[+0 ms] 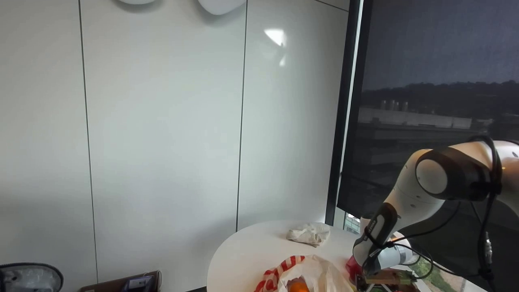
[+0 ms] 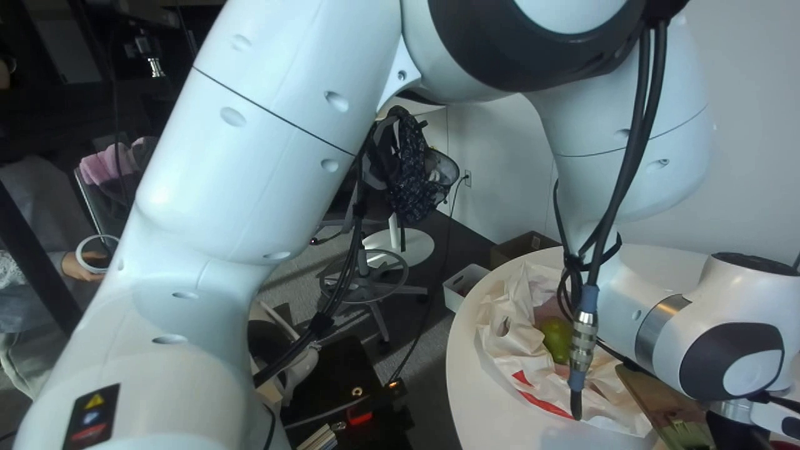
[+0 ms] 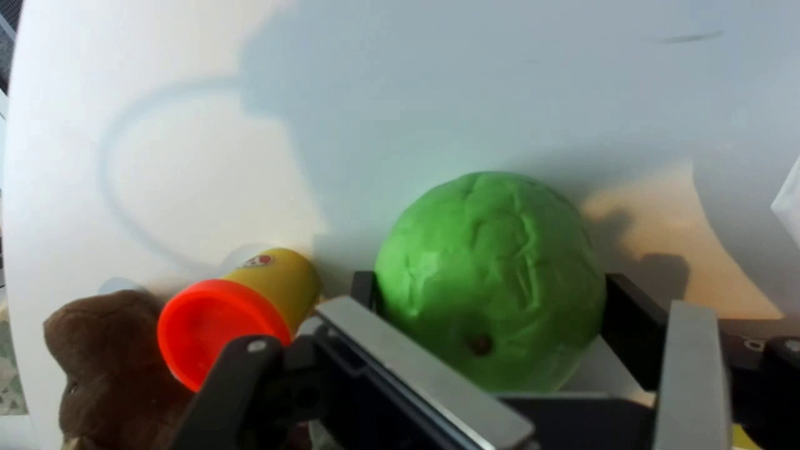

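Observation:
In the wrist view, a green ball (image 3: pixel 494 269) with creases and a small brown spot sits between the two black fingers of my gripper (image 3: pixel 490 294). Both fingertips meet its sides, one on each side. The metal finger bars hide its lower left part. A yellow can with a red lid (image 3: pixel 219 325) lies tilted just left of the gripper. A brown lumpy object (image 3: pixel 119 375) is beyond it at the lower left. In an exterior view the arm (image 1: pixel 389 235) reaches down over the right side of the white table (image 1: pixel 243 255); the ball is not visible there.
A white paper bag (image 1: pixel 324 280) with red stripes lies open on the table, with an orange fruit (image 1: pixel 299 287) inside. A green fruit (image 2: pixel 557 340) also shows in the bag. A crumpled white cloth (image 1: pixel 310 234) lies at the table's back. A wooden board (image 2: pixel 669 406) is beside the bag.

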Controlling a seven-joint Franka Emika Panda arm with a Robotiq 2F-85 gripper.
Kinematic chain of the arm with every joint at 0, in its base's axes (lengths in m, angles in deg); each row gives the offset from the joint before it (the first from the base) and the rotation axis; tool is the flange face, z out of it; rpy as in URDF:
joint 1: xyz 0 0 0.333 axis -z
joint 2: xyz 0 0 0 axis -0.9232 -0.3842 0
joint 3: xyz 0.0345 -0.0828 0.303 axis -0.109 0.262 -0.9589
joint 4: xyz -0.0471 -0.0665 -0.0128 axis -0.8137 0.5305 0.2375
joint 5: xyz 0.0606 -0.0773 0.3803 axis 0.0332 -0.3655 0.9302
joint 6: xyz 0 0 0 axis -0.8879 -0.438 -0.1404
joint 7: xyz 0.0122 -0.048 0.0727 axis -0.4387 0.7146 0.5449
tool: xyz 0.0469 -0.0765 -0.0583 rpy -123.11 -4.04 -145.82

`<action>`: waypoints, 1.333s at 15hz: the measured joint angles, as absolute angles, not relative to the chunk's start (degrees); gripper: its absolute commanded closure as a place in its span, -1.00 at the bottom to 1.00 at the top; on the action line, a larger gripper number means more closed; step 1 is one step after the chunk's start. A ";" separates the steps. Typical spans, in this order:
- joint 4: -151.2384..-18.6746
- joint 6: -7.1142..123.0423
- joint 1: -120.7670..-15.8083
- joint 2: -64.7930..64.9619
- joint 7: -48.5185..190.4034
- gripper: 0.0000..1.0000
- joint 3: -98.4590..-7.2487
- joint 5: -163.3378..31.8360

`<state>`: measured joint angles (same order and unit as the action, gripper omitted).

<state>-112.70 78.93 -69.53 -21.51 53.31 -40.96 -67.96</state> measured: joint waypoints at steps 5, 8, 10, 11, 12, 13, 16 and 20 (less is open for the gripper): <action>-111.66 77.29 -69.53 -21.70 53.31 -0.17 -40.95 -67.93; -112.66 77.21 -70.06 -19.69 53.97 -0.17 -41.45 -68.03; -115.26 78.86 -71.55 -15.91 54.42 -0.17 -41.31 -69.50; -117.10 79.91 -72.56 -13.35 54.51 -0.17 -41.20 -70.78; -119.14 80.69 -73.44 -10.60 55.00 -0.17 -41.26 -72.08; -121.20 81.10 -74.06 -7.84 56.04 -0.17 -41.61 -73.17; -127.63 81.25 -74.70 0.25 60.33 -0.17 -44.43 -75.59; -132.95 82.29 -75.50 4.72 63.22 -0.17 -49.73 -80.04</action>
